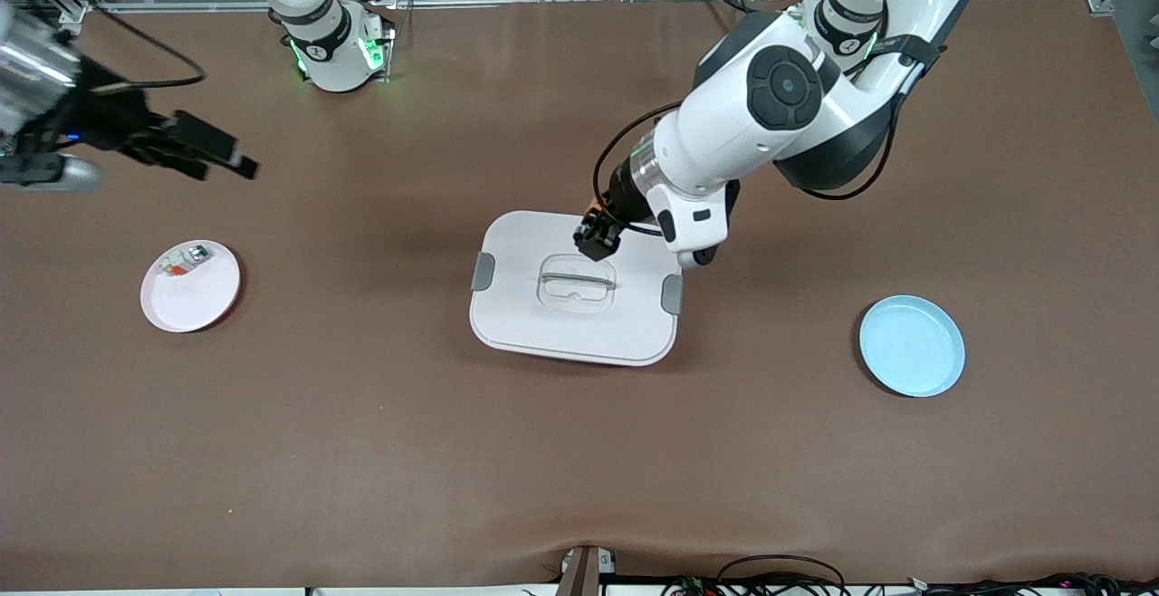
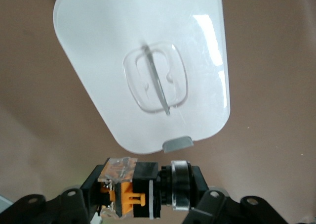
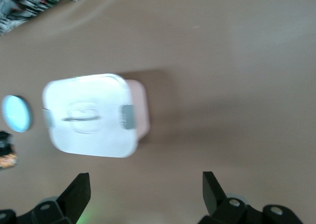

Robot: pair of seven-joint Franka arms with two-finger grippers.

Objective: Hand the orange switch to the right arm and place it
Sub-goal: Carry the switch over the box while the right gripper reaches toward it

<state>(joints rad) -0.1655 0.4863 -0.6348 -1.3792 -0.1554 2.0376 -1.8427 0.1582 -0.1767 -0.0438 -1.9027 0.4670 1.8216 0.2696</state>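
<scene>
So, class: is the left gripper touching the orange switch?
Touching. The left wrist view shows the left gripper shut on the orange switch, fingers pressing both ends.

We see the front view from high across the table [image 1: 380,451], looking down toward the arm bases along its top edge, wide enough to take in the whole tabletop. The left wrist view looks steeply down from close above the white box [image 2: 148,70], its lid filling much of the picture. The right wrist view looks from farther off across the table at the same box. All three views share the box.
</scene>
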